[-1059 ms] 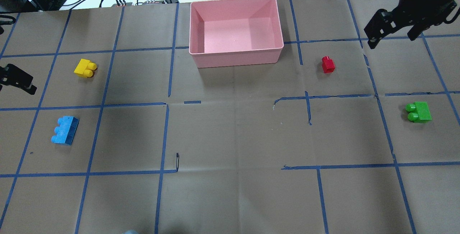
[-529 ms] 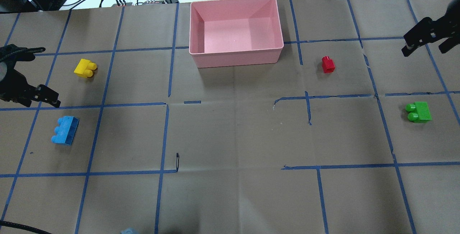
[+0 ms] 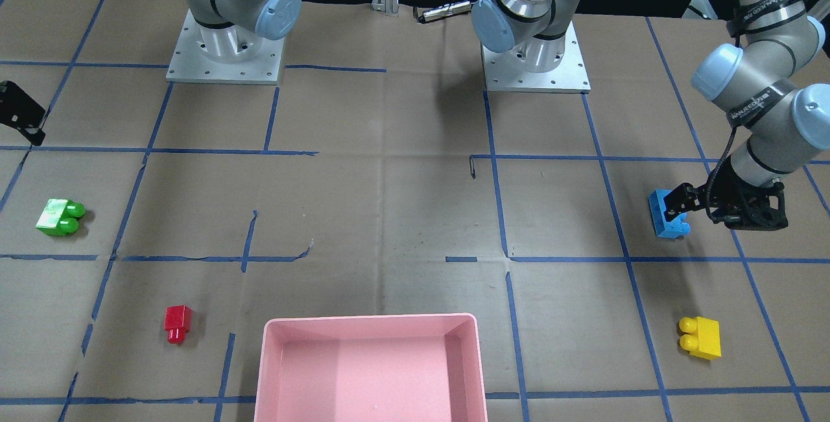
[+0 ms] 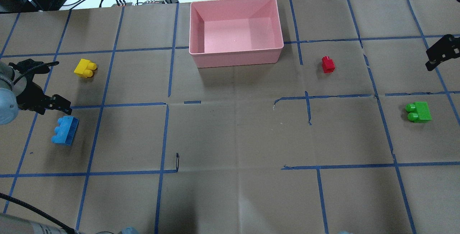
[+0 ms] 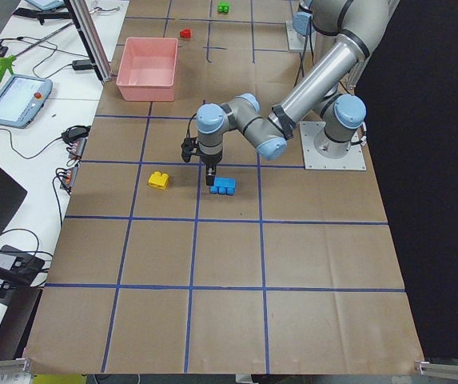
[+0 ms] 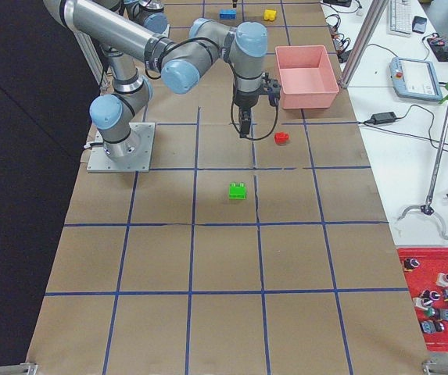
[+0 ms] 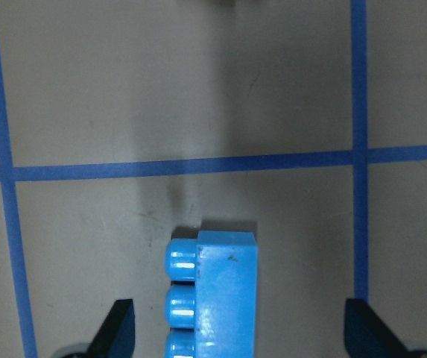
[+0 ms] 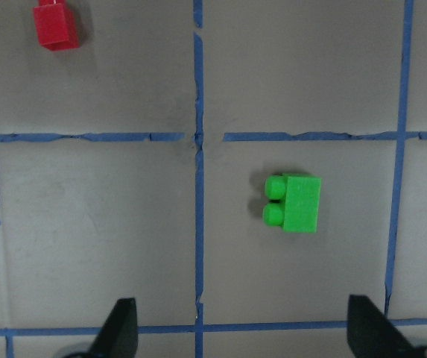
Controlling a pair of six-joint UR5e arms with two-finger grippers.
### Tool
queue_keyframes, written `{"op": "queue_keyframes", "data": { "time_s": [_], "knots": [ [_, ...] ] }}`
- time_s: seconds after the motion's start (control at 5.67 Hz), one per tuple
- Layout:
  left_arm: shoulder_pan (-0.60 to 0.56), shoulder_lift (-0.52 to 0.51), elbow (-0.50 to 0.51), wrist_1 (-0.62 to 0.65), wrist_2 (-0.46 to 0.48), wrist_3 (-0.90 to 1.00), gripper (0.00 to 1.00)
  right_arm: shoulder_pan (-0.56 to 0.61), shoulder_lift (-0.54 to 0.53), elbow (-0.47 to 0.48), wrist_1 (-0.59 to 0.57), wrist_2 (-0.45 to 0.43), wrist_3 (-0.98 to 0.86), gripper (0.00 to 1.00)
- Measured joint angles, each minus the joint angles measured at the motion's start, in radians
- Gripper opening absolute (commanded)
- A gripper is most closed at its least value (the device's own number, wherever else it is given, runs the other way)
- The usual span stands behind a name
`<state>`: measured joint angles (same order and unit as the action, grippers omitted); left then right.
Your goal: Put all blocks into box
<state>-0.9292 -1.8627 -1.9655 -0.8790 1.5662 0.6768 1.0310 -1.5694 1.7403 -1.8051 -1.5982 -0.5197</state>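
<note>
Pink box [image 3: 369,319] sat at the front-facing view's lower edge, while the red brick [image 3: 177,323], green brick [image 3: 59,218], yellow brick [image 3: 700,338] and blue brick [image 3: 668,226] lay outside it on the taped paper [image 3: 389,214], the left gripper [image 3: 727,214] beside the blue one. In the left wrist view its fingers [image 7: 121,332] stood wide apart, the blue brick between them untouched. In the right wrist view the right gripper [image 8: 243,335] gaped wide, holding nothing, the green brick ahead.
</note>
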Motion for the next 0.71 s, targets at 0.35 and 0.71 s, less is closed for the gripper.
{"op": "queue_keyframes", "data": {
  "time_s": [0.35,0.71],
  "knots": [
    [0.012,-0.040,-0.032,0.042,-0.012,-0.004,0.99,-0.069,0.056,0.117,-0.150,0.032,0.002,0.99],
    [0.014,-0.044,-0.070,0.065,-0.009,-0.007,0.99,-0.095,0.168,0.192,-0.308,0.057,0.001,0.99]
  ]
}}
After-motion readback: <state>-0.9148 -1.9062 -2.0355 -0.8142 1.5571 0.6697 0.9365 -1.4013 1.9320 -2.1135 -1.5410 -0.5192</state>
